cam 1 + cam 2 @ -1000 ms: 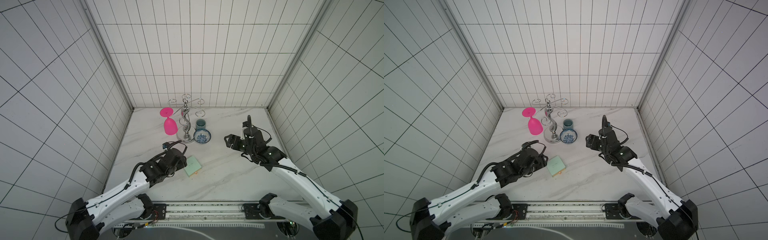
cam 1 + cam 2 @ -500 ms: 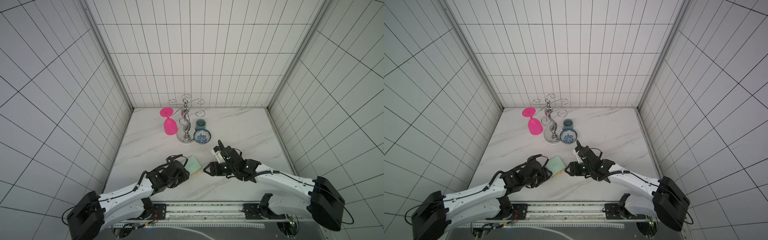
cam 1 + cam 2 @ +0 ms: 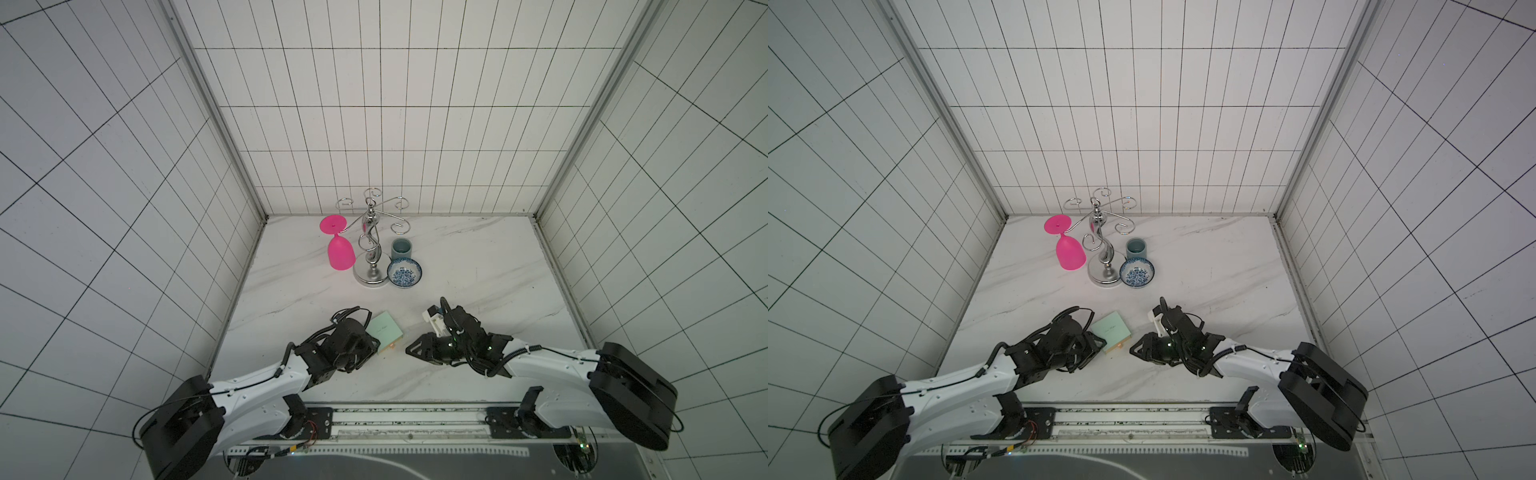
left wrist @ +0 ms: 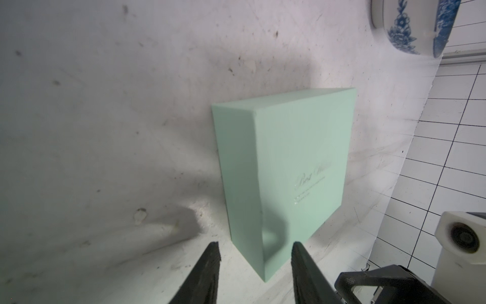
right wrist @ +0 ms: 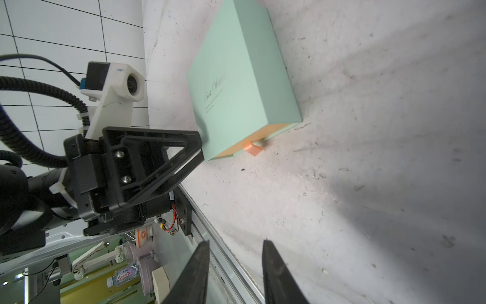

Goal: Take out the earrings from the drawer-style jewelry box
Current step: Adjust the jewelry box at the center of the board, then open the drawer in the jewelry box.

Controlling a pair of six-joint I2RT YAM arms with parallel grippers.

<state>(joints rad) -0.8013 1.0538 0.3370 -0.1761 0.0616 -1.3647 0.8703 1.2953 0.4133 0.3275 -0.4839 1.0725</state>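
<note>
The mint-green drawer-style jewelry box (image 3: 384,330) (image 3: 1111,330) lies flat near the table's front middle. Its tan drawer front shows only a thin strip, and the small pull tab (image 5: 252,148) points toward the right arm. The earrings are hidden. My left gripper (image 3: 371,347) (image 4: 255,252) is open at the box's (image 4: 289,163) left front corner, and that corner sits between the fingers with gaps on both sides. Low over the table, my right gripper (image 3: 409,349) (image 5: 234,252) is open and holds nothing, a short way from the tab side of the box (image 5: 242,86).
At the back stand a silver hook stand (image 3: 372,249) with a pink goblet (image 3: 340,253) hanging upside down, a grey-blue cup (image 3: 401,248) and a blue-and-white bowl (image 3: 404,273). The metal rail (image 3: 415,405) runs along the table's front edge, in front of both grippers.
The right arm swung from the back right down to the front, stopping beside the box's tab side. The left gripper moved up to the box's corner. Both pairs of jaws narrowed.
</note>
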